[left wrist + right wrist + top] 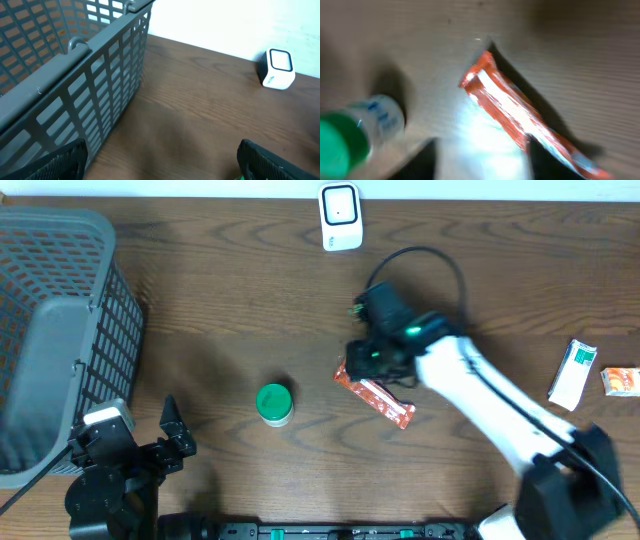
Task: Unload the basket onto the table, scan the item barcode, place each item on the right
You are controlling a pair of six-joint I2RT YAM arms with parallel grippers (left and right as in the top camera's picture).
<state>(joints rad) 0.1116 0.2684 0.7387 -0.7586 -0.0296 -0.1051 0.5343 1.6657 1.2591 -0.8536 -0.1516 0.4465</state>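
Brown wooden tabletop (220,310), white scanner (340,217) at its far edge. Well short of the scanner, lying flat: orange packet (385,402), long axis slanting away down-right. Over its scanner-side end, spread and empty: right gripper (362,363), far nearer than left gripper (178,430), also spread.

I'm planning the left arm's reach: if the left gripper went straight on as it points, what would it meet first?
Probably bare table, between the basket and the white scanner; depth is unclear.

An orange packet (380,402) lies on the tabletop (220,300). The right claw (360,365) is over its left end, a green-capped bottle (274,403) to its left, and a white scanner (340,217) beyond it.
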